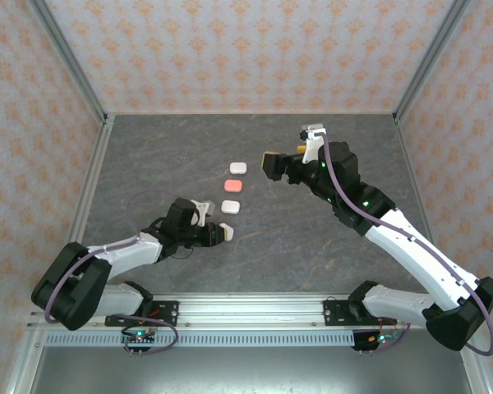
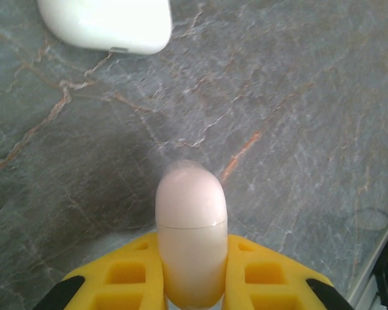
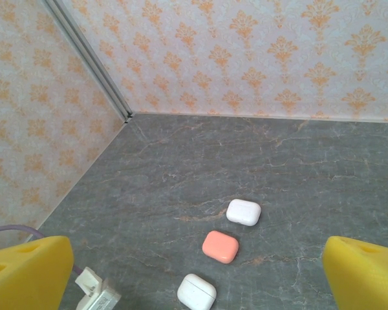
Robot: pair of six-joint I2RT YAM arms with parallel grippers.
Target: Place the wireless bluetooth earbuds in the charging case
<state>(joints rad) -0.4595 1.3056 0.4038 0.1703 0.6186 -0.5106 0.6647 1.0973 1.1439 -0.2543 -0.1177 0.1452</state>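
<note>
Case [image 2: 191, 232] gripped by left fingers [image 2: 126, 274] at lower centre, lid seam exposed, apparently being set down on the table; right fingers [image 3: 26, 271] gape empty above the tabletop [image 3: 310, 168], likely waiting.

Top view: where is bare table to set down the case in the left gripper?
Free: the table left of the case column, up to the left wall, and the far strip behind it. Crowded: far white case, pink case, near white case, right gripper alongside.

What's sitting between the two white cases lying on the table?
A salmon-pink case, closed, lies between the far white case and near white case; the right wrist view shows it clearly.
</note>
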